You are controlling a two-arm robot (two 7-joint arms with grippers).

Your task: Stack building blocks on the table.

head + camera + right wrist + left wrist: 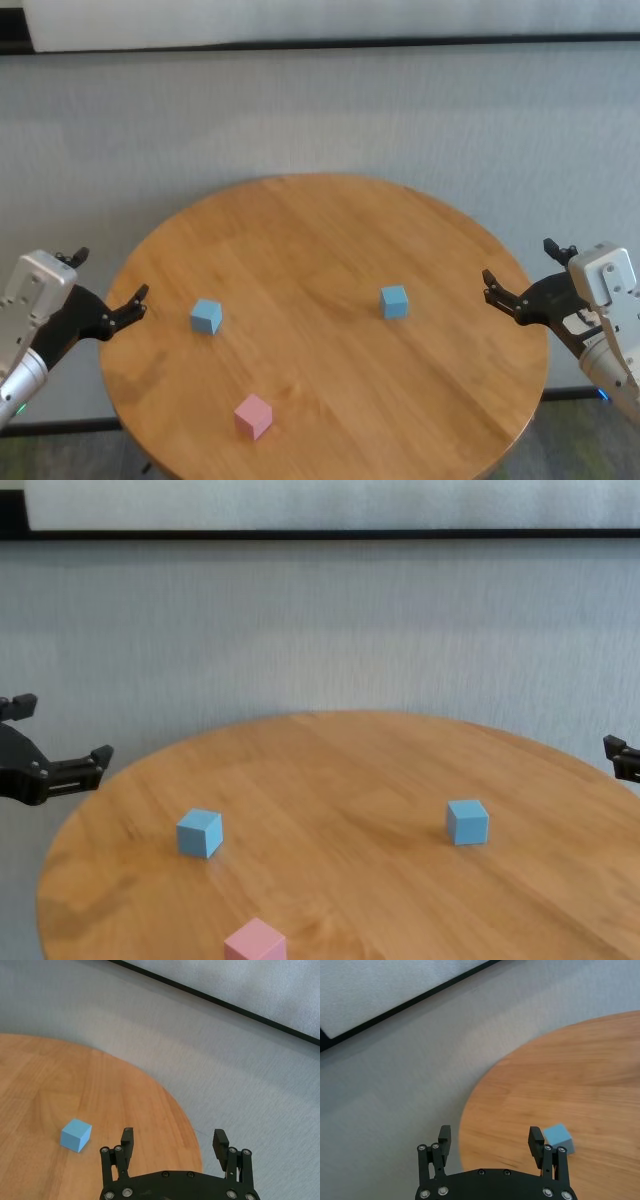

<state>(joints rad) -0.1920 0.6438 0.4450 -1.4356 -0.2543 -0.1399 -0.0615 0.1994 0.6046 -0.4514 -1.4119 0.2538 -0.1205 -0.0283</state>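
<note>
Three building blocks lie apart on the round wooden table [320, 230]. One light blue block [206, 316] [200, 833] sits on the left side, and the left wrist view shows it [559, 1138] just beyond one finger. The other light blue block [394, 301] [76, 1135] is right of centre. A pale pink block [253, 416] [256, 944] rests near the front edge. My left gripper [110, 275] [490, 1135] hovers open and empty at the table's left rim. At the right rim, my right gripper [519, 262] [174, 1135] is also open and empty.
Grey carpet surrounds the table. A pale wall with a dark baseboard strip [320, 43] runs behind it. The blocks stand well apart, with bare wood between them.
</note>
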